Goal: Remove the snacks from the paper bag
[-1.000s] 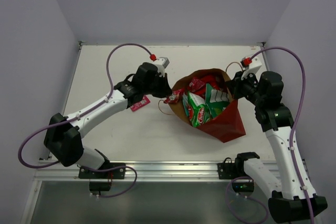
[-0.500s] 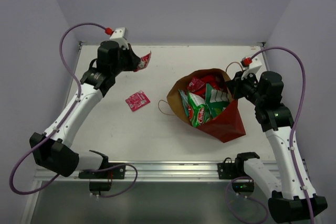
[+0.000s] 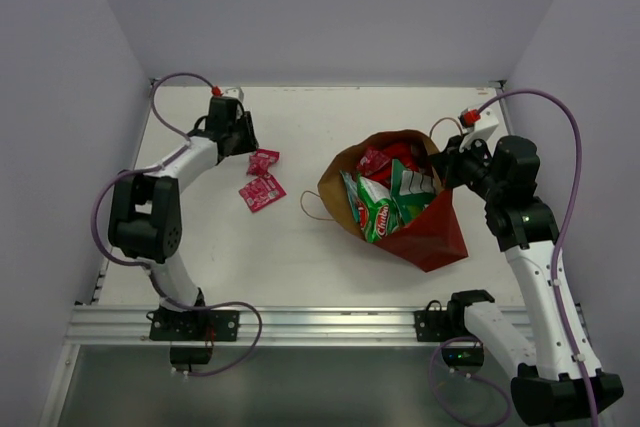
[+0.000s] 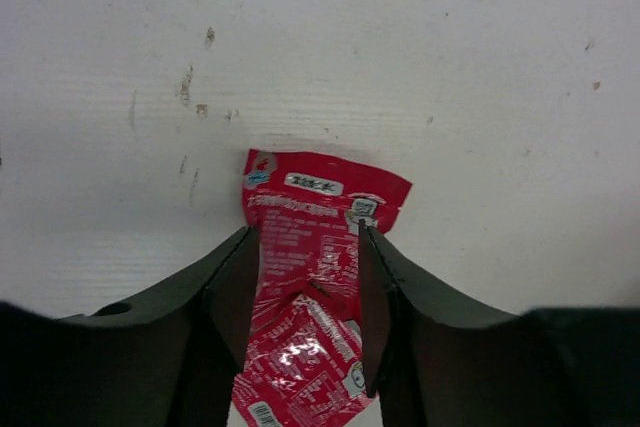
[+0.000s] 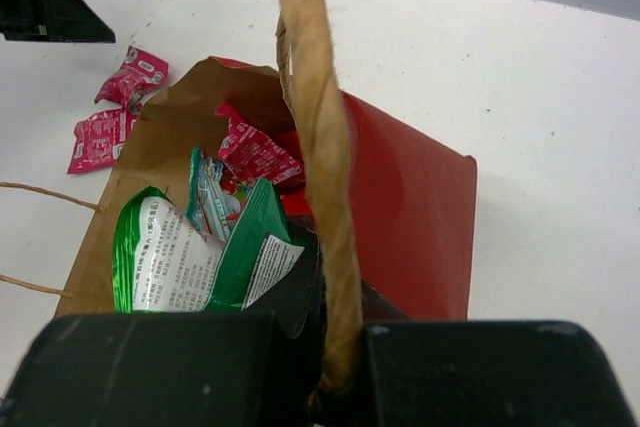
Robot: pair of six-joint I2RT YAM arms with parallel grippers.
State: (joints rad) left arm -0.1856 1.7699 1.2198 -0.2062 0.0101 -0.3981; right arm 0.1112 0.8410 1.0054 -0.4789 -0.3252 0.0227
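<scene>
Red paper bag (image 3: 440, 232) hides most of its snacks (image 3: 378, 213).

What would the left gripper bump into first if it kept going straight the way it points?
Most likely the small red packet lying on the table, straight ahead between the fingers of the left gripper. How near it is I cannot tell.

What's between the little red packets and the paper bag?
Only bare table between the packets and the paper bag, apart from the bag's thin handle, in the top view.
</scene>
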